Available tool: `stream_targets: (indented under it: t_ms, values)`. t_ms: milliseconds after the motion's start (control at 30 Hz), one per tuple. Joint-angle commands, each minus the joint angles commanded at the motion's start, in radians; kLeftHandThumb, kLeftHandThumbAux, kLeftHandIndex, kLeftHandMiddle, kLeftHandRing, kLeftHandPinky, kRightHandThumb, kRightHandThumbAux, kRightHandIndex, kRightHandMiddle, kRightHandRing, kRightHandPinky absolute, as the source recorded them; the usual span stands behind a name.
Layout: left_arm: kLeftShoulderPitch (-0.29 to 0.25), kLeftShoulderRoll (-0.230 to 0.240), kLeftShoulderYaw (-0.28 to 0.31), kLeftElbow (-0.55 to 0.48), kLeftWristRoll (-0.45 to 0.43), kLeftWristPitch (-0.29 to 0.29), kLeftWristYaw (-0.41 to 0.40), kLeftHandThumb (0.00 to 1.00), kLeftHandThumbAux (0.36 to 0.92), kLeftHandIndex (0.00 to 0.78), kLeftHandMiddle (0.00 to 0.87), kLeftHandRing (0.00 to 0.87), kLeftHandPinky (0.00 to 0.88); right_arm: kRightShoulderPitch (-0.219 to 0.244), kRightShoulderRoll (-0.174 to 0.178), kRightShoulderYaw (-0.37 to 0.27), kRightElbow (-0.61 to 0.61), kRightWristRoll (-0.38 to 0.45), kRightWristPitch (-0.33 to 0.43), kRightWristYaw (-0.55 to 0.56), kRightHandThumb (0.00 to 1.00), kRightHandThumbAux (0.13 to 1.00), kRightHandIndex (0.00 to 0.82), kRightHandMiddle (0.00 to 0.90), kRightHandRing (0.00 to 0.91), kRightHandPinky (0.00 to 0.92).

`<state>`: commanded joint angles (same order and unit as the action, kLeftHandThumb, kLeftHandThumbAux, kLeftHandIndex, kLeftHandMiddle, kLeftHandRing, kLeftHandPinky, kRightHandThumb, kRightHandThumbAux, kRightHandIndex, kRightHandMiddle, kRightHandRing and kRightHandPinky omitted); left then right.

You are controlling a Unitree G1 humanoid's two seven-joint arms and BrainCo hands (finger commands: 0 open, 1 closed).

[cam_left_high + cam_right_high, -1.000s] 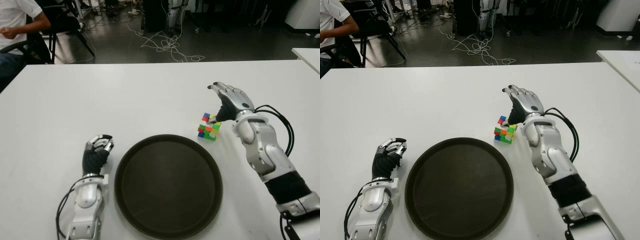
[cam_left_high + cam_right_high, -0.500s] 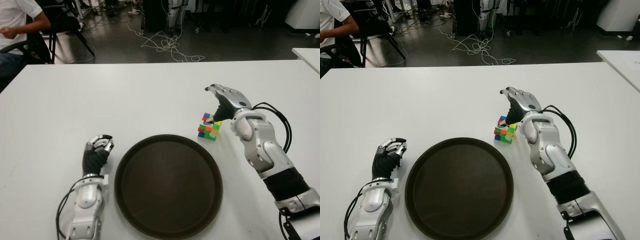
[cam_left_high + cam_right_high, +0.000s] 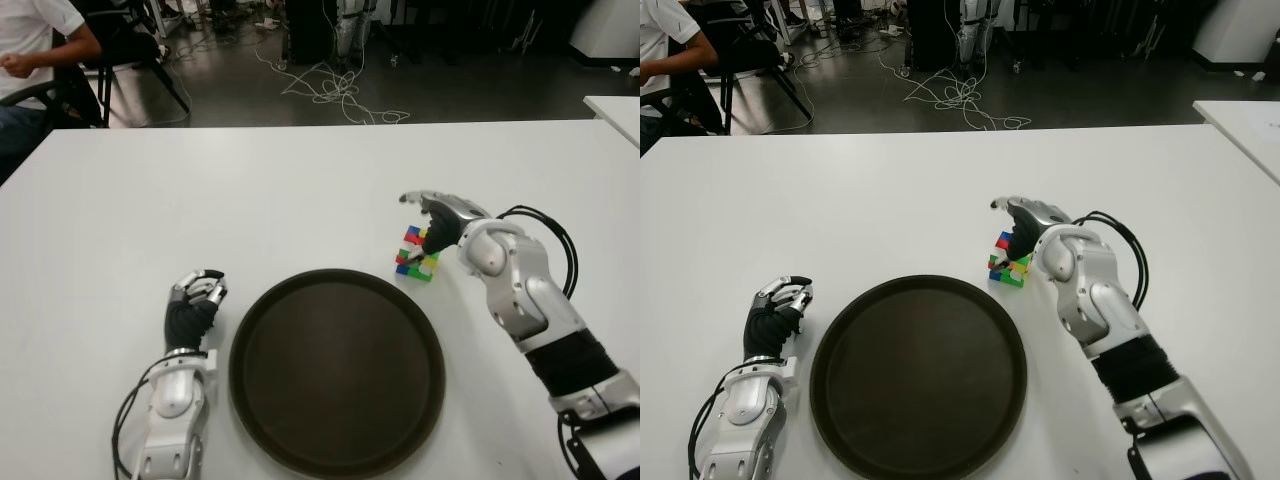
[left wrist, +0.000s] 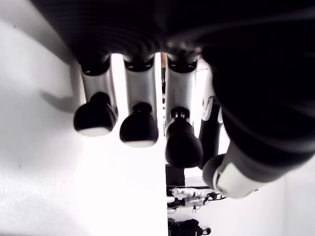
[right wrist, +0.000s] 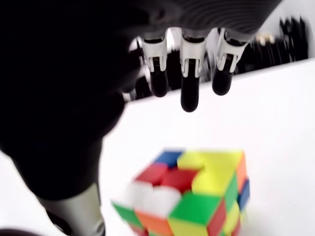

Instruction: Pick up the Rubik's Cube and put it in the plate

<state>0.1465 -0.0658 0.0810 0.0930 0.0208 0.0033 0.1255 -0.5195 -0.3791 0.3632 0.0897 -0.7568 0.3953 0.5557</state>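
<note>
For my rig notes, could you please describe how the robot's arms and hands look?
Both arms are silver-grey shells with black sections and looping black cables. The left hand and right hand have silver fingers with rounded black tips and black palms.

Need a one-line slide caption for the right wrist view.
Right hand, fingers extended, poised over the Rubik's Cube on the white table, not yet grasping.

I see a white table [image 3: 250,190], a dark floor [image 3: 480,95] with tangled cables [image 3: 335,90] beyond, and a seated person [image 3: 35,50] far left.
</note>
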Motion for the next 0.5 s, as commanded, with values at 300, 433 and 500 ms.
stream_targets:
  t_ms: [300, 433, 500]
  values:
    - [-0.002, -0.006, 0.005, -0.003, -0.010, 0.012, 0.000, 0.711, 0.704, 0.444, 0.812, 0.824, 0.820, -0.023, -0.022, 0.016, -0.022, -0.001, 0.017, 0.073, 0.000, 0.811, 0.174, 0.186, 0.205, 0.204]
    - [-0.004, -0.009, 0.007, -0.002, -0.012, 0.012, 0.003, 0.711, 0.704, 0.444, 0.814, 0.826, 0.822, -0.025, -0.024, 0.019, -0.029, -0.003, 0.026, 0.078, 0.000, 0.810, 0.182, 0.190, 0.207, 0.210]
    - [-0.005, -0.009, 0.008, 0.001, -0.012, 0.007, 0.003, 0.711, 0.705, 0.444, 0.815, 0.827, 0.822, -0.022, -0.026, 0.016, -0.035, -0.001, 0.023, 0.071, 0.000, 0.813, 0.186, 0.193, 0.209, 0.209]
